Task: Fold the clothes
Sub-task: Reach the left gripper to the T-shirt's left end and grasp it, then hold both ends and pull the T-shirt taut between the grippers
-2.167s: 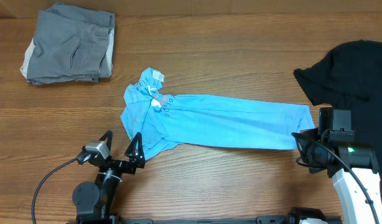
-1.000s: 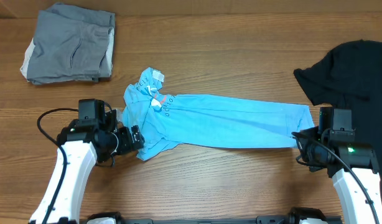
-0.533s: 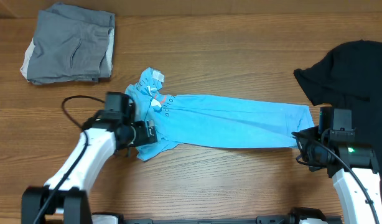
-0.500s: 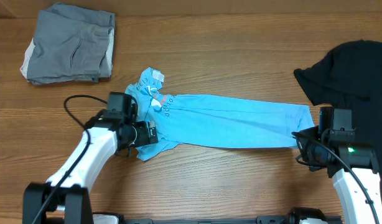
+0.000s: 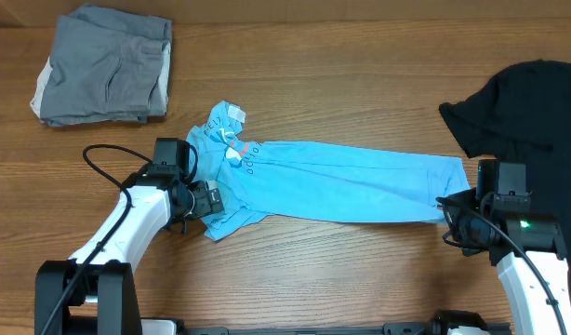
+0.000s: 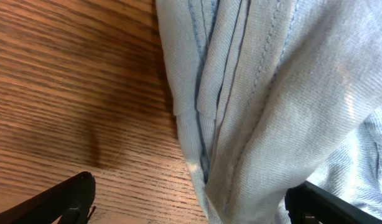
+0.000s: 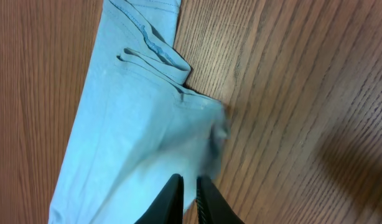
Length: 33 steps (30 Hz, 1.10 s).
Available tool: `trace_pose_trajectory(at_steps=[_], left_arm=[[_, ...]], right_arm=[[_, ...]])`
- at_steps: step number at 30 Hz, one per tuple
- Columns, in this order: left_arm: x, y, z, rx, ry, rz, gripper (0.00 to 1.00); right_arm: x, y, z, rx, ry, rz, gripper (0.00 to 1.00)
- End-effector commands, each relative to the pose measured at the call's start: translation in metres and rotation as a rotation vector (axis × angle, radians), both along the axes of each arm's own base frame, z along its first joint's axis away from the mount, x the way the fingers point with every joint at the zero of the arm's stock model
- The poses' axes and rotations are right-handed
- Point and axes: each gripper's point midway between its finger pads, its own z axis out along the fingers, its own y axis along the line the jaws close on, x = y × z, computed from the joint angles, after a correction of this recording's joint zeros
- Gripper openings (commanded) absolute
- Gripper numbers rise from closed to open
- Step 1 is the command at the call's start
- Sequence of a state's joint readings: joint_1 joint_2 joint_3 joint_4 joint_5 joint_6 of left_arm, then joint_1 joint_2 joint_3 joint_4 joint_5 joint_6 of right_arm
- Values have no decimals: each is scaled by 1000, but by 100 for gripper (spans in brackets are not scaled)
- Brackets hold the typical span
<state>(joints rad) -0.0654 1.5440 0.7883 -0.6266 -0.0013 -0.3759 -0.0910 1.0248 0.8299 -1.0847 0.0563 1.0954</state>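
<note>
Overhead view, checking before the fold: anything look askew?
The light blue cloth T-shirt lies in a long rumpled band, its lettered left end bunched up; the black cloth garment sits heaped at the right edge.

A light blue T-shirt point(image 5: 341, 186) lies stretched lengthwise; black T-shirt point(image 5: 527, 102) heaped right.

Left arm extended from the lower left edge, forearm angled up and right. Left gripper point(image 5: 205, 200) sat low over the table, jaws spread wide. Right arm rose from the lower right edge. Right gripper point(image 5: 450, 220) pointed left, jaws nearly closed, pinching the light blue T-shirt point(image 5: 341, 186) at its end.
</note>
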Motion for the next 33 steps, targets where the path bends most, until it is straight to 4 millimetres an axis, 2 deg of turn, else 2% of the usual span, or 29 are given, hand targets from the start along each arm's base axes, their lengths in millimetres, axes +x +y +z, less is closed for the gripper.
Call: trace_pose_trajectory(at_steps=[1, 2, 3, 7, 8, 10, 14, 16, 17, 18, 20, 25, 28, 31, 33], left_arm=[[8, 0, 5, -4, -21, 23, 100], [8, 0, 5, -7, -18, 22, 100], [7, -2, 5, -16, -16, 14, 95], [7, -6, 6, -35, -13, -13, 41], [7, -6, 7, -35, -10, -13, 32], [8, -6, 9, -34, -8, -13, 22], [8, -6, 11, -34, -3, -13, 30], [7, -6, 11, -33, 1, -13, 29], [6, -6, 11, -33, 3, -13, 26], [6, -6, 11, -34, 4, -13, 15], [6, -6, 11, -33, 4, -14, 4], [5, -6, 11, -33, 7, -13, 4], [5, -6, 11, -33, 8, -13, 4], [5, -6, 11, -33, 7, -13, 4], [5, -6, 11, -33, 8, -13, 4]], right_arm=[[4, -4, 7, -16, -28, -7, 13], [4, -4, 7, -16, -28, -7, 13], [4, -4, 7, -16, -28, -7, 13], [4, -4, 7, -16, -28, -6, 13], [4, -4, 7, -17, -29, -7, 13], [5, -4, 7, -17, -30, -6, 13], [5, -4, 7, -16, -30, -6, 13], [5, -4, 7, -17, -30, -7, 14], [5, -4, 7, -16, -30, -6, 14], [5, -4, 7, -17, -30, -6, 17], [5, -4, 7, -16, -29, -6, 20], [5, -4, 3, -15, -10, -7, 31], [6, -4, -1, -13, 6, -7, 48], [8, -4, -6, -12, 25, -6, 61], [9, -4, -10, -11, 43, -6, 75]])
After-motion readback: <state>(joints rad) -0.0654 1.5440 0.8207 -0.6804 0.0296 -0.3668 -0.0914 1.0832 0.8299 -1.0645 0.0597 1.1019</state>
